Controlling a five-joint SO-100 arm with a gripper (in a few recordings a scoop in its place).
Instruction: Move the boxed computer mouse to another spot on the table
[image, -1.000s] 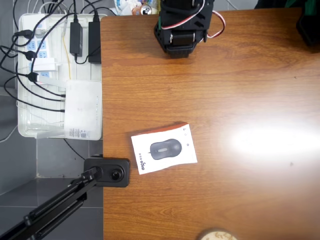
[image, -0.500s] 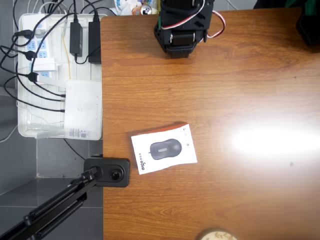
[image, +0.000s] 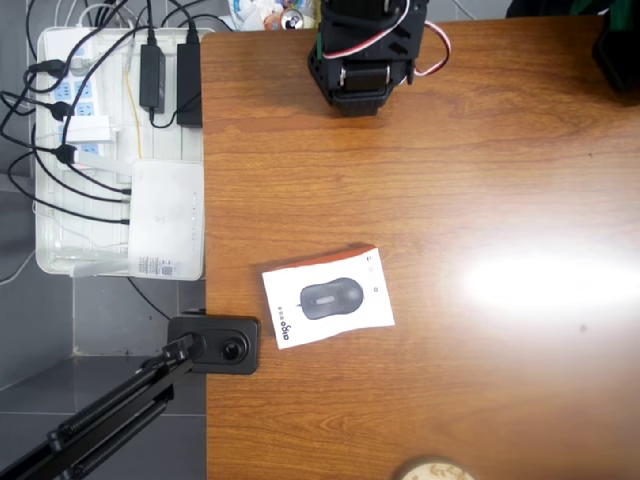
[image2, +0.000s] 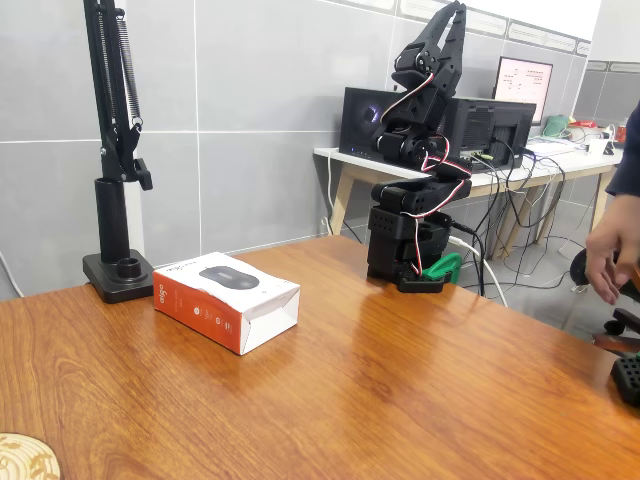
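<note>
**Inspector:** Report the claw's condition and position.

**Operator:** In the fixed view I see the arm folded upright over its base at the far side of the table (image2: 420, 400), claw (image2: 447, 22) raised high and pointing up. The fingers look pressed together with nothing between them, though the tips are small at this range, so I log that as my reading and not a certainty. In the overhead view the arm's base (image: 362, 55) sits at the top edge.

**Inspector:** And the box?

**Operator:** The box (image: 328, 297) lies flat on the table, mouse picture up, near the left edge in the overhead view, just beside the black lamp clamp (image: 215, 343). In the fixed view it sits left of the arm, orange side facing the camera. It is well apart from the claw; nothing touches it.

**Inspector:** The relation that governs the approach?

**Operator:** From the base, the box lies out across the table and slightly left in the overhead view. Its long axis runs roughly left to right there, tilted a little, so it lies crosswise to my line of reach. I judge the claw must unfold, come down and close across the short dimension.

**Inspector:** Hazards?

**Operator:** The clamp near the box's corner, and a person's hand (image2: 612, 250) at the right edge of the fixed view.
</note>
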